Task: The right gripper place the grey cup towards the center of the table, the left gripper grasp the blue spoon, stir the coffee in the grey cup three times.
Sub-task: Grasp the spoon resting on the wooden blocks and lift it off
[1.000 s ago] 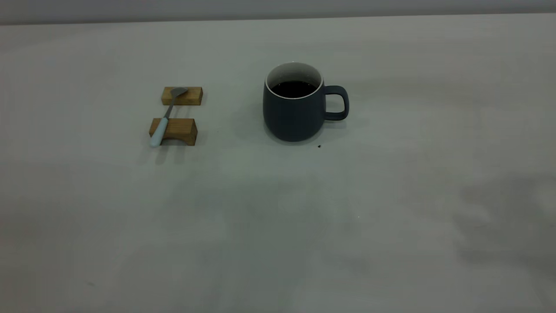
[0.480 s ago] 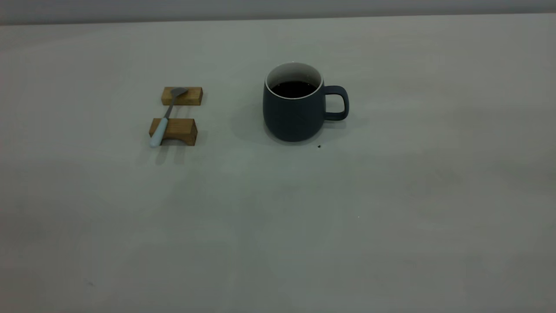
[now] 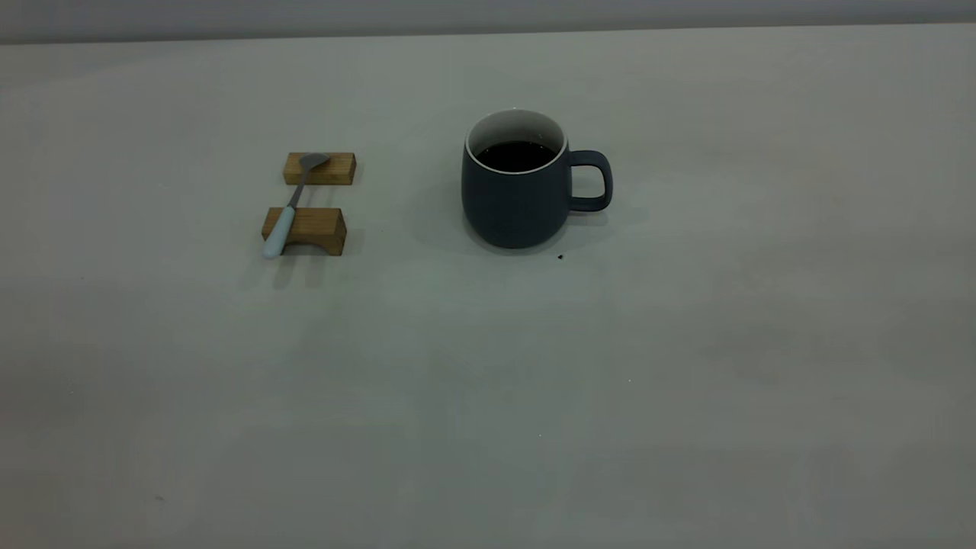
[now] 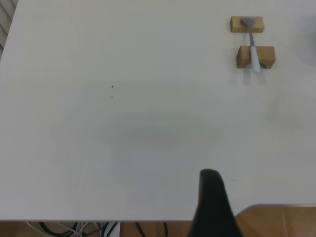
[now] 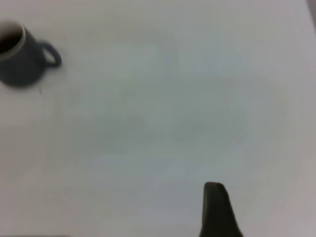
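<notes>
- The grey cup point(image 3: 518, 191) is seen standing upright on the table point(image 3: 686, 343), slightly beyond mid-table, with its loop handle turned to the right side of the exterior view.
- The coffee point(image 3: 516, 155) is contained in the cup; its dark surface lies below the white rim.
- The blue spoon point(image 3: 292, 204) is laid across two wooden blocks point(image 3: 306, 229), well to the left of the cup and apart from it. The metal bowl rests on the farther block and the pale handle on the nearer one, its end overhanging toward the camera.
- A small dark speck point(image 3: 560, 257) is noted on the table just in front of the cup's handle side.
- No brand, label or writing can be read on any item.
- The left gripper point(image 4: 213, 207) is held at the table's near edge, far from the spoon; only one dark finger is shown, so its state cannot be told.
- The right gripper point(image 5: 217, 210) is held well away from the cup; a single finger is likewise visible, and its state cannot be told.
</notes>
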{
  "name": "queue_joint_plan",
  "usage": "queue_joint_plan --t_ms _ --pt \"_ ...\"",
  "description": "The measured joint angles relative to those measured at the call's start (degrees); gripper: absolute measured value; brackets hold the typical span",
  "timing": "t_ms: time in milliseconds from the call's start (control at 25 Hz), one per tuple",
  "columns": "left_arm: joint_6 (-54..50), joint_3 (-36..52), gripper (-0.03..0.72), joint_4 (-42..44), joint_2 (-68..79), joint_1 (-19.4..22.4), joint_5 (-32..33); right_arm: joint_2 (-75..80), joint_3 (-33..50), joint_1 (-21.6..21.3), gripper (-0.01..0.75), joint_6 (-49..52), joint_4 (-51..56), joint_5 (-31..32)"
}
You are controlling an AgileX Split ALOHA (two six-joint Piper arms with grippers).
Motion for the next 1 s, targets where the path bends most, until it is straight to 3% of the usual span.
queue_joint_plan --t_ms 1000 --pt "0.0 0.0 0.585 0.0 0.0 0.0 0.0 -2.36 0.05 0.0 0.523 0.05 0.57 0.53"
